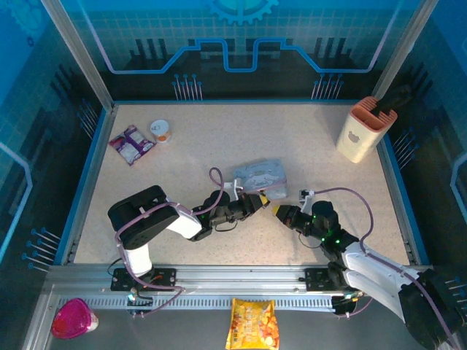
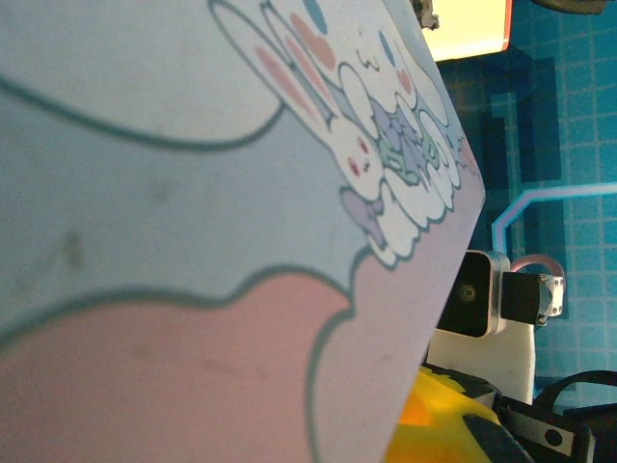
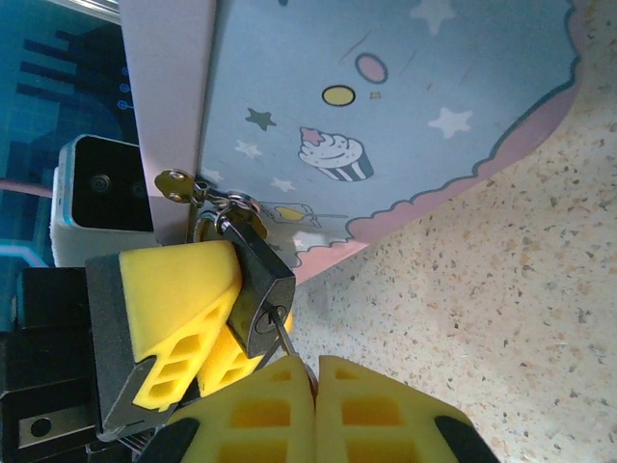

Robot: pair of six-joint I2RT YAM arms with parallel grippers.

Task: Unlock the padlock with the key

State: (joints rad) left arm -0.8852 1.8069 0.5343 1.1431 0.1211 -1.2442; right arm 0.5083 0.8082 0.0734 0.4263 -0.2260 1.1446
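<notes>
A small dark padlock (image 3: 258,289) hangs by its shackle from the hasp of the pastel cartoon tin box (image 3: 386,116). My left gripper (image 1: 260,200) is shut on the padlock's body, its yellow fingers (image 3: 174,294) on either side of it. My right gripper (image 3: 315,371) is shut on the key (image 3: 286,333). The key's thin shaft runs up from between the pads, and its tip sits in the keyhole on the padlock's bottom face. In the top view the right gripper (image 1: 280,211) meets the left one just in front of the tin box (image 1: 259,175). In the left wrist view the tin box (image 2: 193,193) is pressed close to the lens.
A peach tool holder (image 1: 361,130) stands at the back right. A purple snack packet (image 1: 131,144) and a small cup (image 1: 160,130) lie at the back left. Off the table's near edge sit a pink cup (image 1: 73,319) and an orange snack bag (image 1: 252,324).
</notes>
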